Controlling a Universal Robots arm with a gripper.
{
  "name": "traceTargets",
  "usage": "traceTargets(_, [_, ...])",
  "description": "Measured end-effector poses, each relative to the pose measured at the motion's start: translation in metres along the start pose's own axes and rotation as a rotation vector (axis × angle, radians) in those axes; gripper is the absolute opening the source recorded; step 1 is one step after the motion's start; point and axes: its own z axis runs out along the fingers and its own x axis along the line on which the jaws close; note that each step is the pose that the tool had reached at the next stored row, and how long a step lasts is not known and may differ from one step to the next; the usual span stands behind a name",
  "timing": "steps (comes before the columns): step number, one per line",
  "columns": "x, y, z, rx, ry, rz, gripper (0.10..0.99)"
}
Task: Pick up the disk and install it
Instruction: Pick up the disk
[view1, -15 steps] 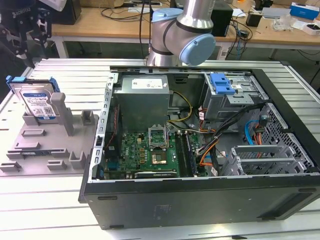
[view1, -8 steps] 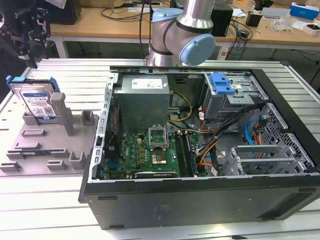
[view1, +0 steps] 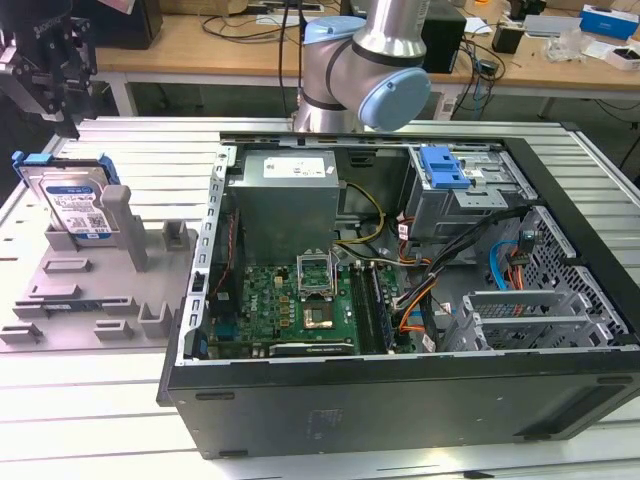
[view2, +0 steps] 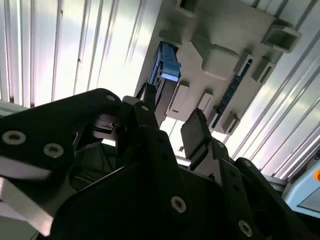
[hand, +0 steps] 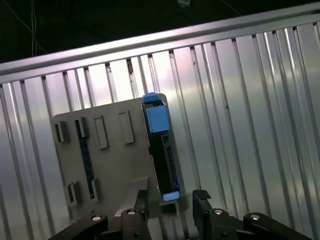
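Note:
The disk (view1: 72, 201) stands on edge in a grey holder (view1: 100, 290) on the ribbed table, at the exterior view's left. It is a silver drive with a white-and-blue label and a blue carrier rail. My gripper (view1: 65, 115) hangs just above it, open and holding nothing. In the first wrist view the disk (hand: 161, 150) is seen edge-on, with its blue end tab facing away. My gripper (hand: 171, 202) has one black fingertip on each side of the disk's near end. In the second wrist view the disk (view2: 167, 75) lies beyond my gripper (view2: 170, 120).
An open computer case (view1: 560, 372) fills the exterior view's middle and right, with a motherboard, cables and a grey drive cage topped by a blue latch (view1: 441, 166). The robot arm (view1: 375, 60) rises behind it. The grey holder (hand: 115, 155) has several empty slots.

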Motion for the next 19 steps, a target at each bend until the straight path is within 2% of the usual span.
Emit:
traceTargets(9, [-0.001, 0.0002, 0.0029, 0.0, 0.0049, -0.189, 0.482])
traceTargets(11, [-0.0038, 0.0006, 0.0033, 0.0, 0.0071, -0.2, 0.482])
traceTargets(16, [-0.0039, 0.0006, 0.0034, 0.0, 0.0083, -0.2, 0.482])
traceTargets(19, [-0.0046, 0.0036, 0.0052, 0.001, 0.015, -0.193, 0.482])
